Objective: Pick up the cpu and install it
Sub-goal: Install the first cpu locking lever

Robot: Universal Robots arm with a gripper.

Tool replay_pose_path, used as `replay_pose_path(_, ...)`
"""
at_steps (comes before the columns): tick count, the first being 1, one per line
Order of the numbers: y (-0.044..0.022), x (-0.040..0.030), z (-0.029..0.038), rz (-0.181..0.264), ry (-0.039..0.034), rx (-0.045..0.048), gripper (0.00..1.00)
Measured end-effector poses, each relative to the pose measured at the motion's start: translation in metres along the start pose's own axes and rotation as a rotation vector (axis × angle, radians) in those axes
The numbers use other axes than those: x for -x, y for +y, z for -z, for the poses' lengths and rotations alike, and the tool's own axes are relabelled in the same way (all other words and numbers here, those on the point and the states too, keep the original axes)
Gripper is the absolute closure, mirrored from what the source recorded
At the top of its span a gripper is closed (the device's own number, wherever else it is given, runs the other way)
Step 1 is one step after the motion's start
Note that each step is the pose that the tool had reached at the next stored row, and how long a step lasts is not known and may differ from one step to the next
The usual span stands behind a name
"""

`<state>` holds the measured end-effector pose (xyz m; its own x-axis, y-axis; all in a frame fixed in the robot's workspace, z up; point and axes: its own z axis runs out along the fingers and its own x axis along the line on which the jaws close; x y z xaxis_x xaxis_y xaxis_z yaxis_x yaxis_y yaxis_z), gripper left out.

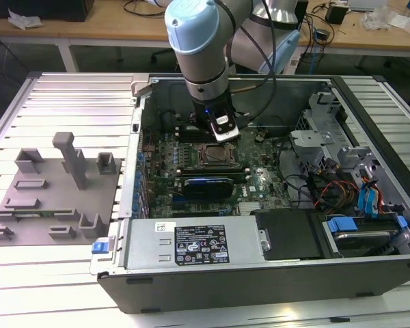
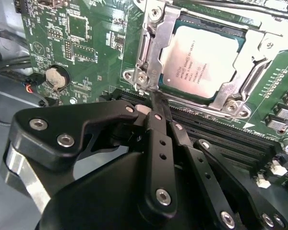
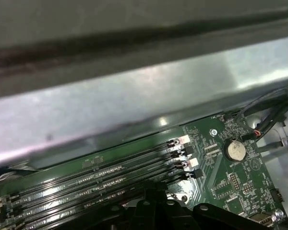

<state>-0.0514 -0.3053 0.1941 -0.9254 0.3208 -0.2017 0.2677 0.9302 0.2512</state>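
The cpu (image 2: 200, 56) lies flat in the socket (image 2: 156, 57) on the motherboard (image 2: 86, 43), its silver top showing inside the metal frame, which lies over its edges. In the exterior view the cpu (image 1: 214, 153) sits near the middle of the open computer case (image 1: 273, 273), with the arm (image 1: 199, 48) reaching down just beside it.

The gripper (image 2: 156, 98) hangs close over the board at the socket's edge, above the black memory slots (image 2: 221, 132). Its jaws are clenched together into one narrow tip, with nothing between them; the tip is at the frame's corner, and I cannot tell whether it touches.

A round coin battery (image 2: 56, 76) sits on the board to one side of the socket; in the first wrist view it (image 3: 235, 150) lies beyond the end of the memory slots (image 3: 101, 179), under the case's grey metal wall (image 3: 134, 105).

On the exterior view's left, a grey fixture (image 1: 51, 198) with blocks and posts rests on the ribbed bench (image 1: 68, 96), apart from the case.
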Motion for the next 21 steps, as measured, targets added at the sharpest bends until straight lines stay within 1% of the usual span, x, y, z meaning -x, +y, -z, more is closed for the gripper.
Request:
replay_pose_path(2, 0.0000, 0.0000, 0.0000, -0.002, 0.0020, 0.0070, 0.89)
replay_pose_path(4, 0.0001, 0.0002, 0.0008, -0.002, 0.0021, 0.0070, 0.89)
replay_pose_path(7, 0.0011, 0.0010, 0.0044, -0.001, 0.0017, 0.0055, 0.89)
replay_pose_path(9, 0.0027, 0.0023, 0.0103, -0.001, 0.0005, 0.0017, 0.89)
replay_pose_path(14, 0.0050, 0.0041, 0.0189, 0.001, -0.0023, -0.0074, 0.89)
replay_pose_path(15, 0.0052, 0.0042, 0.0197, 0.002, -0.0042, -0.0130, 0.89)
replay_pose_path(16, 0.0053, 0.0043, 0.0199, 0.007, -0.0088, -0.0295, 0.89)
replay_pose_path(17, 0.0053, 0.0043, 0.0199, 0.015, -0.0178, -0.0599, 0.89)
replay_pose_path(18, 0.0052, 0.0044, 0.0200, 0.021, -0.0240, -0.0819, 0.89)
replay_pose_path(19, 0.0053, 0.0044, 0.0199, 0.026, -0.0291, -0.0984, 0.89)
replay_pose_path(20, 0.0053, 0.0044, 0.0198, 0.034, -0.0382, -0.1292, 0.89)
replay_pose_path(21, 0.0053, 0.0044, 0.0199, 0.037, -0.0413, -0.1399, 0.89)
